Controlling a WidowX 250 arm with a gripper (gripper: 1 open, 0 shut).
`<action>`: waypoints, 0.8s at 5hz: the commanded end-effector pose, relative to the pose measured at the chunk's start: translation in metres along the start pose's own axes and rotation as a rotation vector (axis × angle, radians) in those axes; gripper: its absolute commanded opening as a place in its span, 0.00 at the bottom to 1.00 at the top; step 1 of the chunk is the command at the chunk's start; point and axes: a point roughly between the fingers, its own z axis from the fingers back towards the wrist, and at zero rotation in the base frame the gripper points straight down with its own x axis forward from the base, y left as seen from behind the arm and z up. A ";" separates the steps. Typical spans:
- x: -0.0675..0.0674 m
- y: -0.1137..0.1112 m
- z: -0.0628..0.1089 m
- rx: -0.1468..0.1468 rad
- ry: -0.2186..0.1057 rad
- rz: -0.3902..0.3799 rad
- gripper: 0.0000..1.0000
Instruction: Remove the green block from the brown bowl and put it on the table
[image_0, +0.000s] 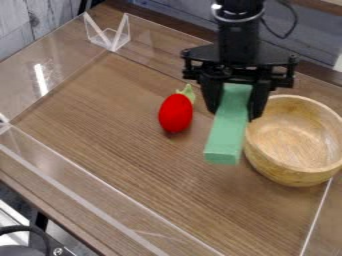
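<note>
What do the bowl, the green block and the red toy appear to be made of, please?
Bowl: wood, matte, with visible grain and a thick rim. Green block: probably painted wood or plastic, uniformly flat colour, no grain. Red toy: matte and slightly fuzzy, likely felt or fabric.
</note>
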 end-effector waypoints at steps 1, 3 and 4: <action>0.000 0.012 0.008 -0.004 -0.035 -0.019 0.00; -0.005 0.028 0.000 0.012 -0.012 -0.027 0.00; -0.003 0.031 -0.004 0.017 -0.006 -0.022 0.00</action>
